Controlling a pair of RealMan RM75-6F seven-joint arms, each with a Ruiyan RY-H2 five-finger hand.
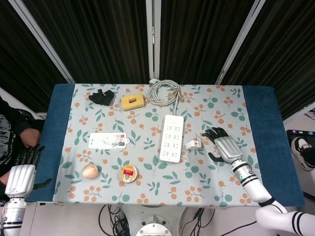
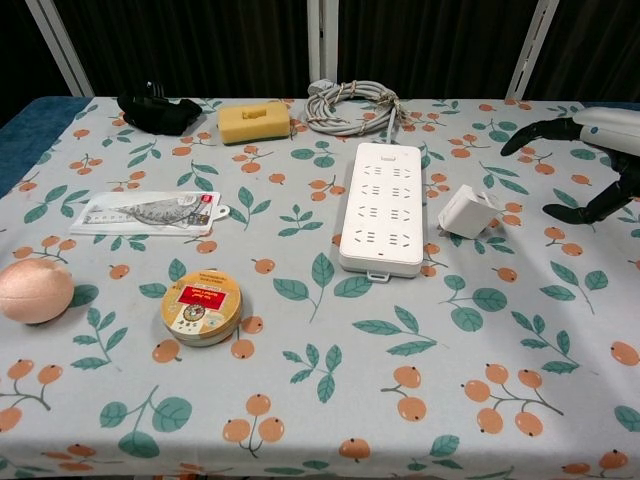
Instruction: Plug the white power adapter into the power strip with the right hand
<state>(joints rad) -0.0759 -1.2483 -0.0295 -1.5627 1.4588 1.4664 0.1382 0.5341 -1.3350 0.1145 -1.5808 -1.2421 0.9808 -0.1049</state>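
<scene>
The white power adapter (image 1: 193, 144) (image 2: 470, 211) lies on the floral tablecloth just right of the white power strip (image 1: 171, 137) (image 2: 383, 205), close to it but apart. My right hand (image 1: 224, 145) (image 2: 585, 150) hovers to the right of the adapter with its fingers spread, holding nothing and not touching it. My left hand (image 1: 23, 172) hangs off the table's left front edge, fingers apart and empty; it does not appear in the chest view.
The strip's coiled grey cord (image 1: 164, 91) (image 2: 350, 105) lies behind it. A yellow sponge (image 1: 133, 101), a black object (image 1: 101, 96), a flat white packet (image 1: 107, 140), a round tin (image 1: 128, 173) and a pink ball (image 1: 90, 171) sit left of the strip.
</scene>
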